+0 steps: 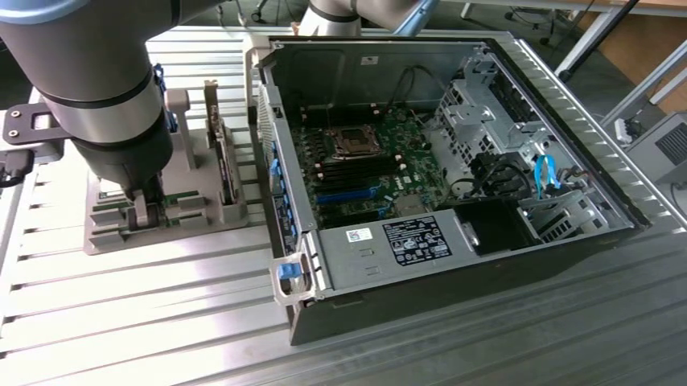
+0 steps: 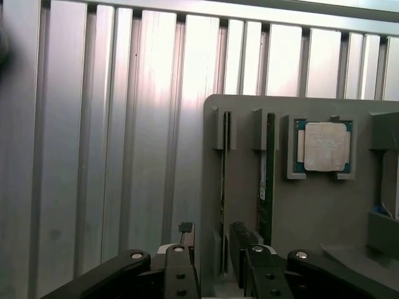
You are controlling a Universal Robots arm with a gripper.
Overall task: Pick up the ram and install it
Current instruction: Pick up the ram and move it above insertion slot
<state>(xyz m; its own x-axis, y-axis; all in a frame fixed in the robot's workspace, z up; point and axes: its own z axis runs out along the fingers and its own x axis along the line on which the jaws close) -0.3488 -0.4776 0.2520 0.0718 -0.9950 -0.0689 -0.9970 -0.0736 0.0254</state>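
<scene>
Ram (image 2: 223,168) stands on edge in the grey holder (image 2: 244,187), with your end effector (image 2: 213,240) partly open astride it.
Expect it to be light, stiff and fragile, so pinch its flat faces gently, clear of the contacts; the holder sits on the table (image 2: 124,124).

The desk (image 1: 129,322) is a pale metal surface built of long ribbed slats with narrow grooves between them, and it shines brightly where light falls across it. An open computer case (image 1: 451,293) lies on its side on the slats, with its open face turned upward and its dark outer wall down at the desk. Just beside the case, on the exterior view's left of it, a grey slotted holder (image 1: 108,237) rests flat on the same slats. On that side the grooves run toward the case.
</scene>
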